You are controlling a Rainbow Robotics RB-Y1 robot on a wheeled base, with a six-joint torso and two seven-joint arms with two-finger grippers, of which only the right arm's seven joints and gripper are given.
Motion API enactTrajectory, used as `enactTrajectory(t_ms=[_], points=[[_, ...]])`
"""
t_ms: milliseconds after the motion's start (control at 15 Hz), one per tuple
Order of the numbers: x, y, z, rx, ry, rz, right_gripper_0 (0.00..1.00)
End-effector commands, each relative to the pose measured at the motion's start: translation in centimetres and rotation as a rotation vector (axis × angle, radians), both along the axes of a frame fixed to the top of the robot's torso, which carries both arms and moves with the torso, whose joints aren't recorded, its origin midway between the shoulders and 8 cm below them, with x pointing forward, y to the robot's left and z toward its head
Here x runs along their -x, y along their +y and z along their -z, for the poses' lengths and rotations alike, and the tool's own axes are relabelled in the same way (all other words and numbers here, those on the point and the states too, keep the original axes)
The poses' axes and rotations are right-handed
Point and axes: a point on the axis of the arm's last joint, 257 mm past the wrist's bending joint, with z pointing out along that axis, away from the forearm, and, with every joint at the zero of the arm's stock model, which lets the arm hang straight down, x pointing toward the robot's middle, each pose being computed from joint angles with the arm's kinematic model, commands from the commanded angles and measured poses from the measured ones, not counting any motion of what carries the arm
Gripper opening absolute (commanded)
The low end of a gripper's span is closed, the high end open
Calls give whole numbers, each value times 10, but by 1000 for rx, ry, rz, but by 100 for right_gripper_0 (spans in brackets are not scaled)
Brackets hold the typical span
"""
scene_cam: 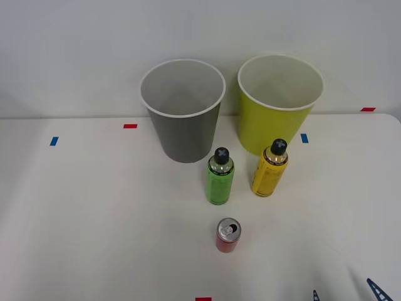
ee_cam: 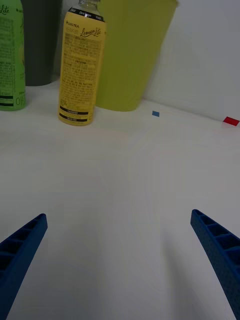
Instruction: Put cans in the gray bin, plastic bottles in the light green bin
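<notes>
A flat white table point(scene_cam: 94, 219) (dotted with small red and blue tape marks point(scene_cam: 130, 126)) meets a plain pale wall point(scene_cam: 75, 50) behind it.

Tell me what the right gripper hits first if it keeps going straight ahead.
Probably bare table first; the right gripper is open. Further on, likely the yellow bottle or the light green bin; depth is unclear.
</notes>
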Motion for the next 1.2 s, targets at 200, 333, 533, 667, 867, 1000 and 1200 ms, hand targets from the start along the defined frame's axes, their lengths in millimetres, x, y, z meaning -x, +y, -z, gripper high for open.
enactTrajectory(t_ms=[200,333,533,667,867,1000,1200], points=[[-43,39,-17,-133,-68,-52,100],[-64,49,-26,-159,-100,-63,100],[-99,54,-38,-180,-127,-58,100],[-129,62,-52,-210,-156,-59,100],[-161,75,-69,-260,-178,-61,100],[-178,82,-79,-292,-187,-67,100],[-199,92,-84,-305,-165,-75,100]])
